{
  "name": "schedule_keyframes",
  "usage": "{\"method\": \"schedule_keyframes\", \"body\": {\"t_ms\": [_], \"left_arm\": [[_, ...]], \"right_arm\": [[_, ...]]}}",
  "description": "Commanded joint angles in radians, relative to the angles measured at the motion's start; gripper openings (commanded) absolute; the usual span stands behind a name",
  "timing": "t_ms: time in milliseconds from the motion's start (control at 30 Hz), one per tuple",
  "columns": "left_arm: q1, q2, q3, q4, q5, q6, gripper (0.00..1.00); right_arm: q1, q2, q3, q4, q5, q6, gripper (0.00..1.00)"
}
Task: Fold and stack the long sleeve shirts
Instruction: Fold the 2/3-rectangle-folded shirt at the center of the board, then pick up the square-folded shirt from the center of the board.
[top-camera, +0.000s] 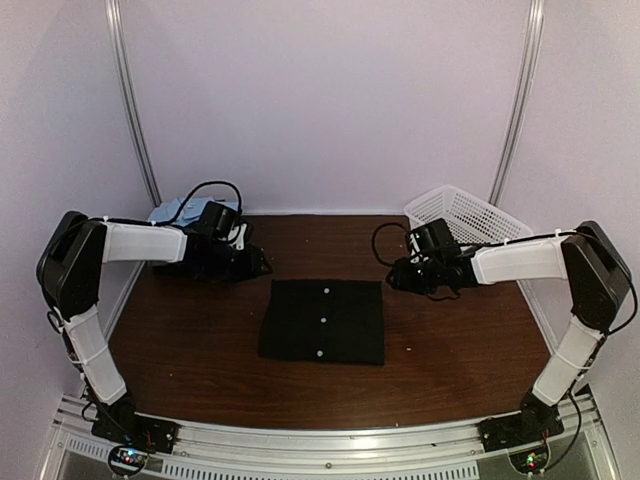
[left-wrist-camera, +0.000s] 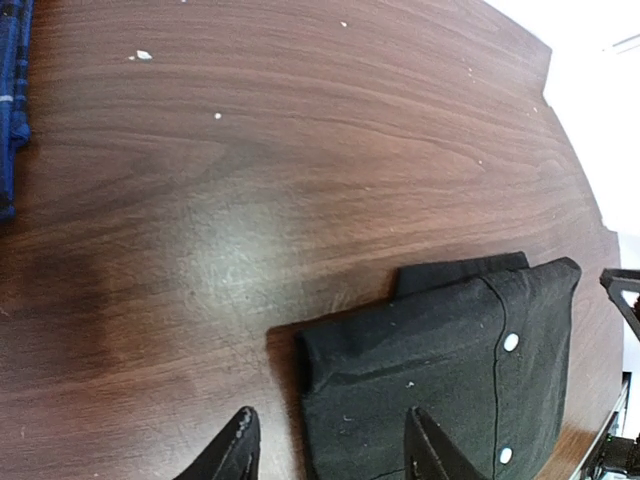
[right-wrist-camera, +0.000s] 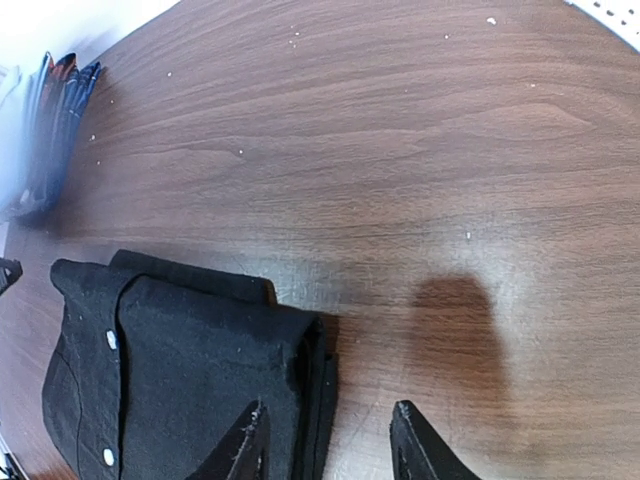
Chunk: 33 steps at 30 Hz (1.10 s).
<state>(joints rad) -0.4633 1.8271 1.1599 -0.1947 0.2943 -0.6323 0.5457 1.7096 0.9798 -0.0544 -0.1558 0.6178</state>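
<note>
A black long sleeve shirt (top-camera: 323, 320) with white buttons lies folded flat in the middle of the table. It also shows in the left wrist view (left-wrist-camera: 440, 370) and the right wrist view (right-wrist-camera: 180, 380). My left gripper (top-camera: 250, 262) hovers open and empty over the shirt's far left corner (left-wrist-camera: 330, 445). My right gripper (top-camera: 400, 275) hovers open and empty over the shirt's far right corner (right-wrist-camera: 330, 440). A stack of folded blue and dark shirts (top-camera: 180, 212) lies at the back left, behind my left arm; it also shows at the edge of the left wrist view (left-wrist-camera: 10, 90).
A white mesh basket (top-camera: 468, 217) stands tilted at the back right corner. The brown wooden table (top-camera: 200, 350) has small white specks. Metal rails run up the back wall.
</note>
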Motion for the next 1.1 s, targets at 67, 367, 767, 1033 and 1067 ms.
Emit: {"method": "schedule_keyframes", "body": {"t_ms": [67, 367, 767, 1033, 1067], "left_arm": [[-0.012, -0.059, 0.000, 0.001, -0.024, 0.021, 0.46], [-0.083, 0.019, 0.044, 0.043, 0.074, -0.010, 0.20], [-0.083, 0.279, 0.254, 0.023, 0.074, 0.045, 0.11], [-0.075, 0.393, 0.325, -0.010, 0.040, 0.042, 0.08], [-0.075, 0.399, 0.328, -0.014, 0.039, 0.042, 0.08]], "right_arm": [[0.105, -0.061, 0.056, -0.074, 0.080, -0.032, 0.40], [0.209, 0.131, 0.237, -0.062, 0.074, -0.057, 0.36], [0.144, 0.311, 0.348, -0.058, 0.042, -0.063, 0.35], [0.097, 0.341, 0.315, -0.035, -0.005, -0.038, 0.35], [0.090, 0.340, 0.309, -0.031, -0.011, -0.034, 0.35]]}}
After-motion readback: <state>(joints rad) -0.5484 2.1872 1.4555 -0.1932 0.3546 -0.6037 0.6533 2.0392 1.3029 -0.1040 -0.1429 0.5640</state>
